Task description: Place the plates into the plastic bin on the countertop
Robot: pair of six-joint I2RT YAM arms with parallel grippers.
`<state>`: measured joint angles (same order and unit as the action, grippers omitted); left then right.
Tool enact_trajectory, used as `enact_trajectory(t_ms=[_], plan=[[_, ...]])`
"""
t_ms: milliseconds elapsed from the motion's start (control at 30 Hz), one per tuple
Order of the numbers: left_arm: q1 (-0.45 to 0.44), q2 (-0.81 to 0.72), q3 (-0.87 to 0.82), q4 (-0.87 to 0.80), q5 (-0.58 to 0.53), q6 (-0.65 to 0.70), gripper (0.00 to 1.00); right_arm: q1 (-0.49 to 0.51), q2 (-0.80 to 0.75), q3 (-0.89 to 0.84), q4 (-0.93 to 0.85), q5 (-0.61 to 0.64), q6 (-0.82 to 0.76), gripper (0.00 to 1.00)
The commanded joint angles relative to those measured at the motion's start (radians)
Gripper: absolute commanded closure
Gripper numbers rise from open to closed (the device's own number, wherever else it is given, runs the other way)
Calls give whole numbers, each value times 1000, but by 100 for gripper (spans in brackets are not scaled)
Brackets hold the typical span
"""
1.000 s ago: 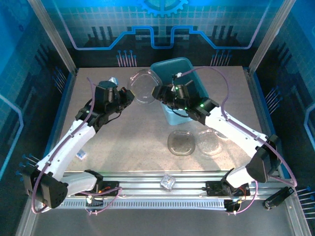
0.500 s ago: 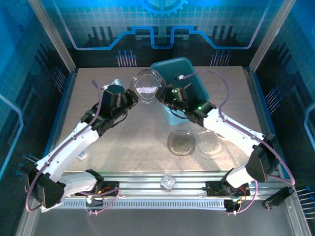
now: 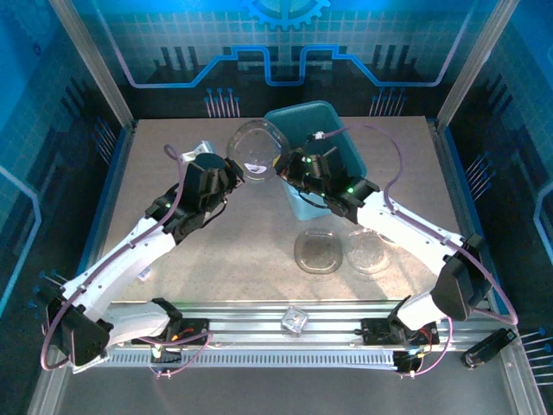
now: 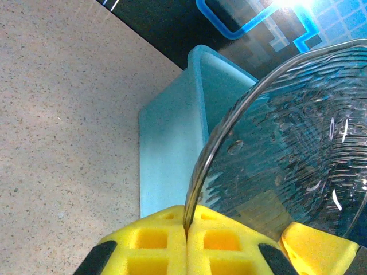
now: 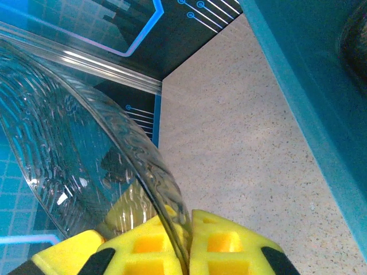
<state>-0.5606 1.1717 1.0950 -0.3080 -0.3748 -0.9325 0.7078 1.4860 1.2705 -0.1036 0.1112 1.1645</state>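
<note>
Left gripper [image 4: 187, 232] and right gripper [image 5: 186, 243] are each clamping the rim of one plate [image 3: 257, 147], which is hanging between them; the bin [image 3: 300, 108] is sitting just beyond the right gripper.

A beige speckled desk [image 3: 242, 242] sits inside a booth. The back wall [image 3: 285, 78] is dark and printed with bright blue circuit lines, and a gear emblem [image 3: 285, 9] glows at its top centre. The left wall [image 3: 43, 130] and right wall [image 3: 527, 130] are blue panels with a grid pattern. Slanting metal posts [image 3: 95, 65] stand at the rear corners. A slotted aluminium rail [image 3: 285, 344] runs along the near edge. The cool blue light is brightest at the top.
</note>
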Motion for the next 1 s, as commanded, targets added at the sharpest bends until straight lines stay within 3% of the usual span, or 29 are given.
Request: enact_trajectory(t_ms=[0,200,400,567,967], plan=[[-18,-20,32,5,-3,37,81,12,-5,-12,31,21,21,100],[-17,-31,62,-18,-9,100,48,-13,-25,-23,35,31,19,100],[-7,-18,136,-63,28,191,31,-75,-44,-31,23,32,13,100],[25,5,171,-91,60,234,27,-173,-55,-45,14,10,29,100],[206,293,324,-128,368,306,26,-367,73,54,-85,-59,52,100]])
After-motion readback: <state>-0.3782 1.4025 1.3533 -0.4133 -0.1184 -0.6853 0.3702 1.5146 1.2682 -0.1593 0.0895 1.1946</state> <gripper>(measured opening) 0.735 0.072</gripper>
